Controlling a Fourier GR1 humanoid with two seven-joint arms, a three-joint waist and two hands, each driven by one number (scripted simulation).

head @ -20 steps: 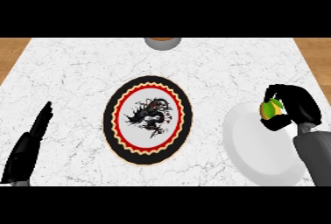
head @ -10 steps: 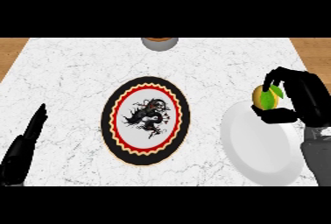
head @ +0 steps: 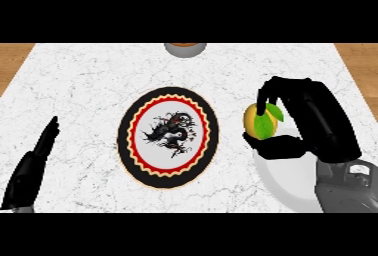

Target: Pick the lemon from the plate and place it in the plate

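My right hand (head: 317, 125) is curled round the yellow lemon (head: 259, 121) with its green leaf, holding it above the left rim of the plain white plate (head: 288, 180) at the right. The patterned plate (head: 140, 145), black-rimmed with a red and cream zigzag ring and a dragon figure, lies at the counter's middle, a short way left of the lemon. At the lower left my left hand (head: 33, 167) rests open with straight fingers on the counter, apart from both plates.
A grey cup (head: 184, 49) with something orange inside stands at the counter's far edge. The white marble counter (head: 88, 80) ends in wood flooring at the upper left and upper right corners.
My right hand has carried the lemon up and leftward, from over the white plate towards the patterned plate. The left hand has barely shifted.
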